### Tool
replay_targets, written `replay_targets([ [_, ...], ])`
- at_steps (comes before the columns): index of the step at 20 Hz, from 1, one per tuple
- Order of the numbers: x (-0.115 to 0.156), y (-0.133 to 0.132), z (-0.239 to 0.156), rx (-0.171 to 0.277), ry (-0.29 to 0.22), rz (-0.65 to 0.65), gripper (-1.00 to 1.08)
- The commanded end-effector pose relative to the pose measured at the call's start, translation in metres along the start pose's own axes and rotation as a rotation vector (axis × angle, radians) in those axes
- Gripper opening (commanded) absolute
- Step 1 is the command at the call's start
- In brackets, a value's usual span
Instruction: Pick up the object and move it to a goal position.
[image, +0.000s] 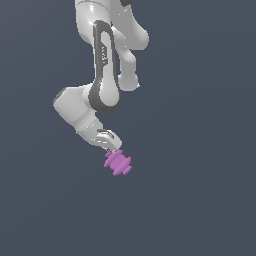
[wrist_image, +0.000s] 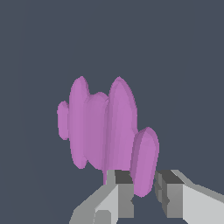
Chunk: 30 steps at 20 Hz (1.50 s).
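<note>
My arm reaches down from twelve o'clock in the exterior view, my claw (image: 113, 148) meeting the purple object (image: 118, 163) just at its eleven o'clock; in the wrist view my fingers (wrist_image: 124, 192) stand narrowly parted astride the object's (wrist_image: 105, 129) end ridge, though whether they pinch it I cannot tell. I judge the grasp step in hand; next comes a firm squeeze, then a lift toward a goal no view shows.

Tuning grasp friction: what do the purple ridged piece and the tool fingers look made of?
Purple ridged piece: flat matte pink-purple, faceted shading, no gloss or texture; a plain render, so the material can't be told. Tool fingers: light grey with dark grey pads at the tips, matte; could be metal or plastic, the look leaves that open.
</note>
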<state>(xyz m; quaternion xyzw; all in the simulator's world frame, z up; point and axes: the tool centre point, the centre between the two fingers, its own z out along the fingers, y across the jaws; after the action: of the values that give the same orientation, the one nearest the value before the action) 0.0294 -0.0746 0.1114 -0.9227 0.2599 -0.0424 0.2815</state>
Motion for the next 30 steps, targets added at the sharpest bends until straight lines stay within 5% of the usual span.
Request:
replay_targets([
  [1,-0.004,-0.018,-0.021,0.000,0.001,-0.001,-1.00],
  [20,-0.029,-0.174,-0.203,-0.004,-0.003,-0.001,-1.00],
  [30,-0.033,-0.222,-0.258,0.001,-0.004,-0.002,-1.00],
])
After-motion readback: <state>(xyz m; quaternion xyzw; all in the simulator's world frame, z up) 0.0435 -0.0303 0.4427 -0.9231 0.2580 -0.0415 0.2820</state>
